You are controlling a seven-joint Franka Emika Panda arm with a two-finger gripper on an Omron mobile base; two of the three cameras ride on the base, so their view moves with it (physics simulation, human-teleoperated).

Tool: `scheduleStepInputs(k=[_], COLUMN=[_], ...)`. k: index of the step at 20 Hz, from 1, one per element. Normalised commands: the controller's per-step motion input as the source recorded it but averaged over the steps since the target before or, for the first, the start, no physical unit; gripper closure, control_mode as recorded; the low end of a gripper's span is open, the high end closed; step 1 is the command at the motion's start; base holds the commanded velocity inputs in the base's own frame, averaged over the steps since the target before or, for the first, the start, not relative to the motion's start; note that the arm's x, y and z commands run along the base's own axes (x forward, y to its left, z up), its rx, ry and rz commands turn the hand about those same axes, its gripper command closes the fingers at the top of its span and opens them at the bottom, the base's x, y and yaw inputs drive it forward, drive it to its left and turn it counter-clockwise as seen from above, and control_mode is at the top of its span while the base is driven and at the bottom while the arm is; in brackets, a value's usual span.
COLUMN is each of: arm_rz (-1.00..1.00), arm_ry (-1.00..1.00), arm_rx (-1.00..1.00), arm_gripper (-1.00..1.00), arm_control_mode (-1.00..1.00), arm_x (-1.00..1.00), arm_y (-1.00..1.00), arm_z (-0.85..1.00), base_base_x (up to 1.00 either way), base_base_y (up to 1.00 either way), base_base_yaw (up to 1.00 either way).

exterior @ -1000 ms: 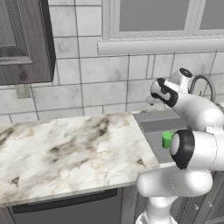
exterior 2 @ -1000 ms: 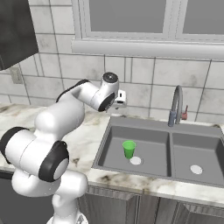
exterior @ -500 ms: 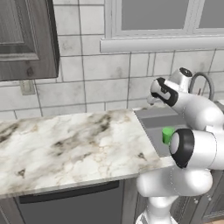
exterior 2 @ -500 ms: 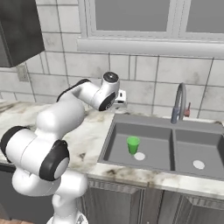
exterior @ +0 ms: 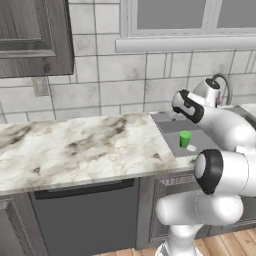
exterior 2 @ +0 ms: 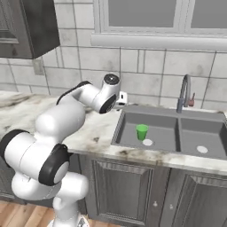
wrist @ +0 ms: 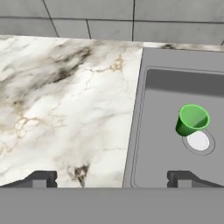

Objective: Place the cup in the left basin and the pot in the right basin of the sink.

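A bright green cup (exterior 2: 142, 131) stands upright in the left basin (exterior 2: 159, 133) of a dark grey sink (exterior 2: 170, 116), mouth up and long axis vertical, its narrow base beside the round pale drain (exterior 2: 147, 142). In the hand view the cup (wrist: 191, 120) overlaps the upper left rim of the drain (wrist: 199, 141), with bare basin floor open on all sides of it and the near wall well apart. The right basin (exterior 2: 206, 139), past the central divider, holds a pale drain of its own (exterior 2: 202, 149). A curved grey faucet (exterior 2: 183, 92) with a red lever rises behind the divider.

The white arm reaches over the marble table (exterior: 75, 150) near the sink's left rim, and its claw (wrist: 111, 178) stands wide, holding nothing: one dark fingertip (wrist: 41, 178) hangs over the marble, the other (wrist: 183, 177) over the left basin. From the left base view the cup (exterior: 185, 139) shows just past the table's edge, beside the arm. Broad open marble stretches left of the sink toward a tiled wall (exterior: 125, 85) and a dark cabinet (exterior: 35, 37).
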Motion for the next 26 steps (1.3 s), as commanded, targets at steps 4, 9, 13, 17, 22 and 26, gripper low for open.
scheduleStepInputs(k=[4,9,13,17,22,26], arm_rz=[0.0,0.0,0.0,0.0,0.0,0.0], arm_ry=[0.0,0.0,0.0,0.0,0.0,0.0], arm_rx=[0.0,0.0,0.0,0.0,0.0,0.0], arm_gripper=[-1.0,-1.0,-1.0,-1.0,-1.0,-1.0], arm_control_mode=[1.0,1.0,1.0,1.0,1.0,1.0], arm_x=[0.0,0.0,0.0,0.0,0.0,0.0], arm_y=[0.0,0.0,0.0,0.0,0.0,0.0], arm_z=[0.0,0.0,0.0,0.0,0.0,0.0], base_base_x=[0.0,0.0,0.0,0.0,0.0,0.0], base_base_y=[-0.67,-0.9,-0.87,-0.79,-0.63,-0.59], base_base_yaw=[0.0,0.0,0.0,0.0,0.0,0.0])
